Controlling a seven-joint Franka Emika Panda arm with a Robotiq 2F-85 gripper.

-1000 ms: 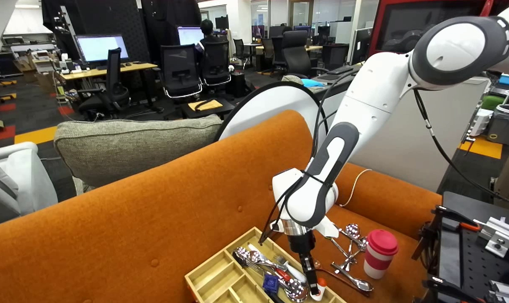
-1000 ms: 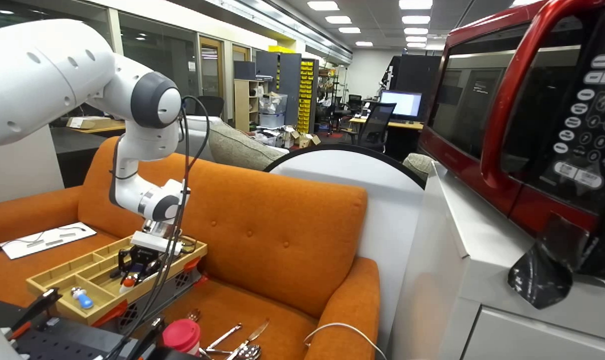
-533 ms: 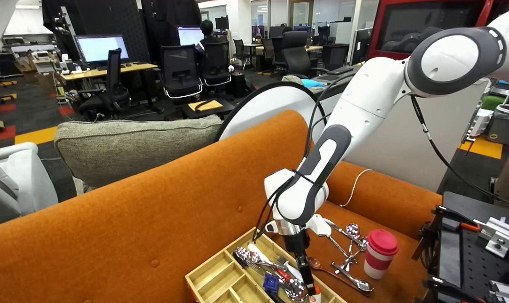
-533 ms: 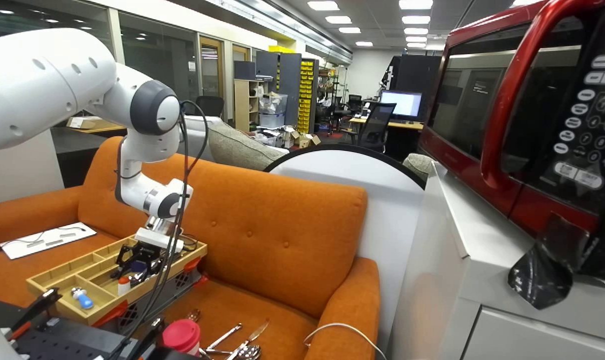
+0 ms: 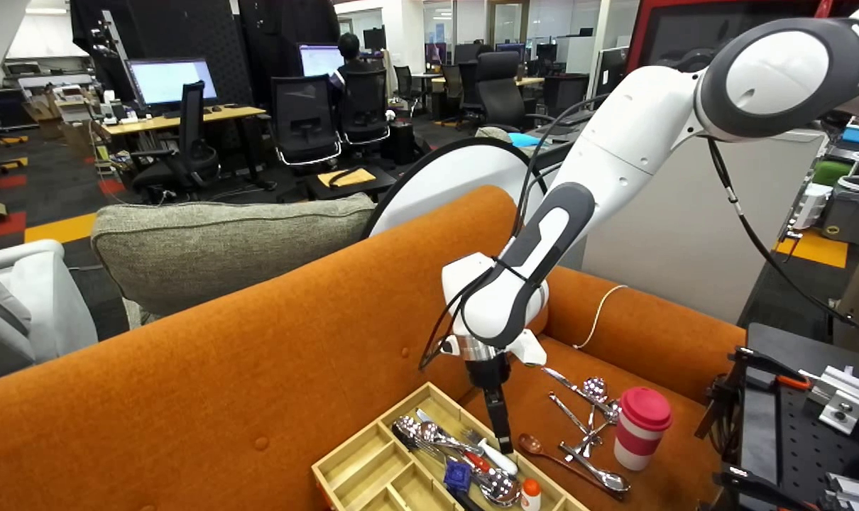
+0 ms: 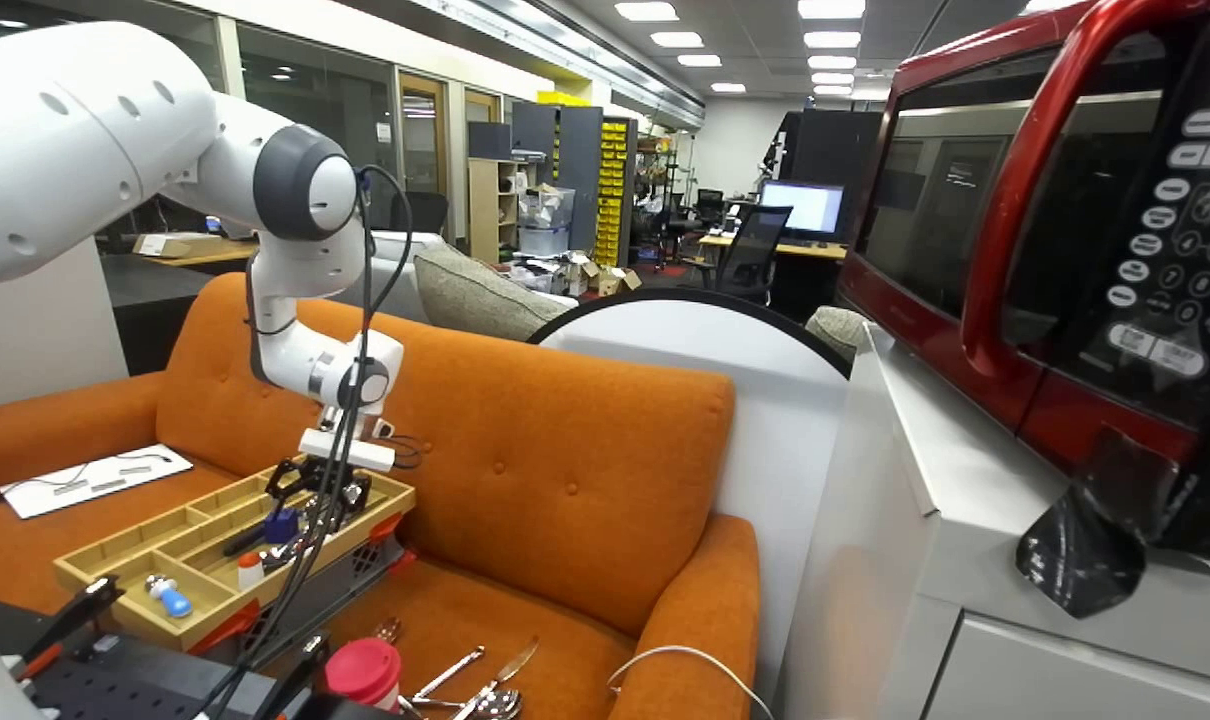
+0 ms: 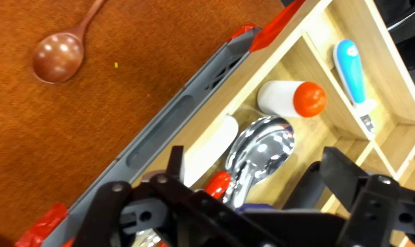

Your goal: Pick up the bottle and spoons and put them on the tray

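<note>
The wrist view shows the gripper (image 7: 253,163) with its jaws spread wide over the tray (image 7: 233,89). The bottle (image 7: 277,98) is in one compartment, just beside the utensils (image 7: 264,151); a divider (image 7: 336,103) stands between it and a blue handle (image 7: 351,70). A wooden spoon (image 7: 60,55) shows its bowl and part of its stem.

In an exterior view the spoons (image 5: 609,480) lie on the sofa (image 5: 401,319), outside the tray, near the cup (image 5: 640,431), and more of that stem shows; the gripper is side-on, its spread not readable.

In an exterior view a white board (image 6: 95,484) lies on the sofa near the tray, which shows from end to end; the bottom edge cuts off the spoons, and the bottle stands upright.
</note>
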